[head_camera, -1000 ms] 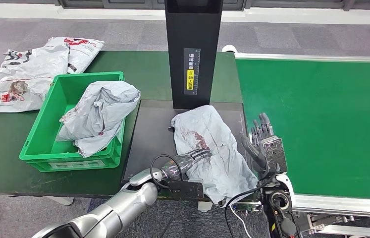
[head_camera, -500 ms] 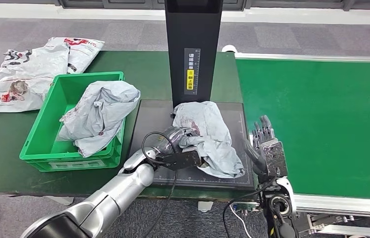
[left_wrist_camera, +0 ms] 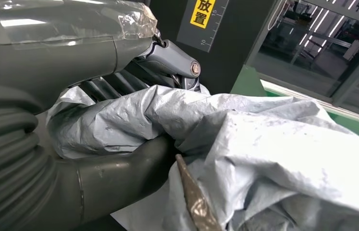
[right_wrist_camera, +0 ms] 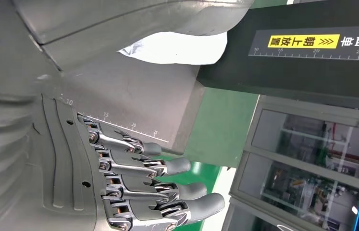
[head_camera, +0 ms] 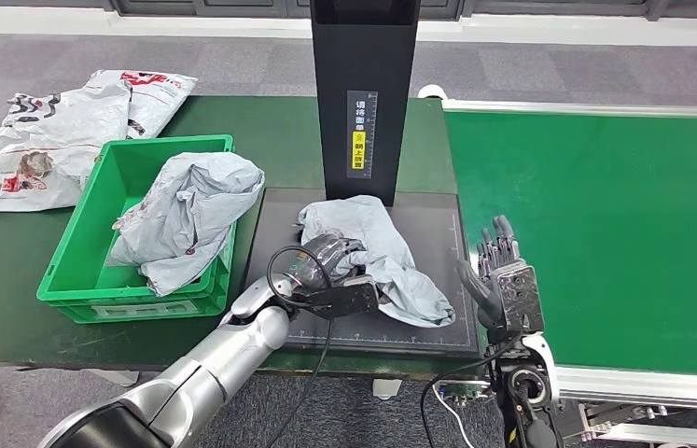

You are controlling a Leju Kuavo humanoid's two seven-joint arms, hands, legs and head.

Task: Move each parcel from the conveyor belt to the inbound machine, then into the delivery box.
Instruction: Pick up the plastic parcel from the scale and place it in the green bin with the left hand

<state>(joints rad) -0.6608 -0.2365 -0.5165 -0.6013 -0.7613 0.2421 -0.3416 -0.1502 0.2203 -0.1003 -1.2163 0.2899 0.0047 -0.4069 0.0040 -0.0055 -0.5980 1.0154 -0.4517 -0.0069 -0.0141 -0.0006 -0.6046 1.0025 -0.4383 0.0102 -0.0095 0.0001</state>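
Left hand (head_camera: 327,259) grips parcel (head_camera: 391,261); right hand (head_camera: 503,280) upright, spread.

- The head view looked forward and down from high on the robot, taking in the desk (head_camera: 8,280), the green box (head_camera: 92,271), the black scanner post (head_camera: 363,93) and the green belt (head_camera: 606,233).
- The left wrist view sat close behind the left robot hand (left_wrist_camera: 119,159), pressed against the grey parcel (left_wrist_camera: 273,159), facing the post's yellow label (left_wrist_camera: 202,12).
- The right wrist view, turned on its side, sat just behind the right robot hand (right_wrist_camera: 134,187), facing the post.
- All three views shared the post and the parcel.
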